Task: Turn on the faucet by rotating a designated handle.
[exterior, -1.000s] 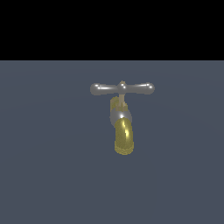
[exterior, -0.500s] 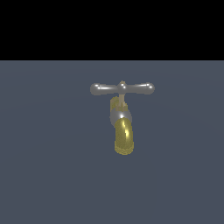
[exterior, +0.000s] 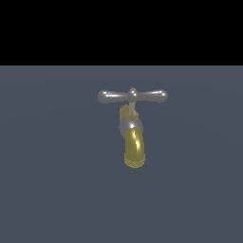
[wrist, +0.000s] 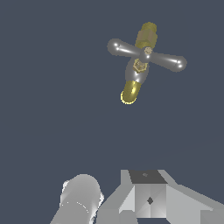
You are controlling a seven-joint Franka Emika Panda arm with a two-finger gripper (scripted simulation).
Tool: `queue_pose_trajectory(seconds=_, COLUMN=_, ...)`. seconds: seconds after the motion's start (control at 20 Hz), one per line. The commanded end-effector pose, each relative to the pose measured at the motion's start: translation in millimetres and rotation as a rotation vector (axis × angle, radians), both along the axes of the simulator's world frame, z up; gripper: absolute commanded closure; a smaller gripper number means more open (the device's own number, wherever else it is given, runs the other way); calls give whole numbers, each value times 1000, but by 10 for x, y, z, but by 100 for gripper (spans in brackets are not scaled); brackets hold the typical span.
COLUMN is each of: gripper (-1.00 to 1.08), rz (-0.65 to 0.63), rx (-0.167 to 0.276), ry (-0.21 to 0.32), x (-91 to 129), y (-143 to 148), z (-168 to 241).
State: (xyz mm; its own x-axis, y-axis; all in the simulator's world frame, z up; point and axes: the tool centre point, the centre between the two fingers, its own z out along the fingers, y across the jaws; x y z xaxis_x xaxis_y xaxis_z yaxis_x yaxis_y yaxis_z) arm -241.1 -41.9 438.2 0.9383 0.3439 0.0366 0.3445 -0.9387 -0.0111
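Flat slate-grey ground (exterior: 52,190) fills the scene under a black band of empty background, with nothing on it but the faucet (exterior: 131,128), which serves as the landmark. Going from the exterior view's left to its right: the handle (exterior: 132,96) reaches out level from the faucet's top, one bulbous end left of the stem, the short stem directly over the silver body, the other bulbous end to the right. Below the stem the brass spout (exterior: 134,149) curves down to its ribbed end. The crossbar lies square to the spout, and I judge that to be its closed rest position, leaving either end free to be pushed around the stem. In the wrist view, parts of the gripper (wrist: 144,197) show at the picture's edge, well apart from the faucet and touching nothing; its fingertips are in frame, but whether it is spread or closed cannot be told.
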Motion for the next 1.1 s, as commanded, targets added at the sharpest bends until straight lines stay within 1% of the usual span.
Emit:
queue_pose_trajectory(seconds=0.0, gripper=108, rz=58, rx=-2, ry=1, x=38, y=-82, z=-112)
queue_pose_trajectory(seconds=0.5, gripper=108, rz=286, rx=-10, ry=3, x=245, y=-386, z=-552)
queue_pose_trajectory(seconds=1.05, gripper=108, rz=536, rx=-20, ry=7, x=553, y=-668, z=-1033)
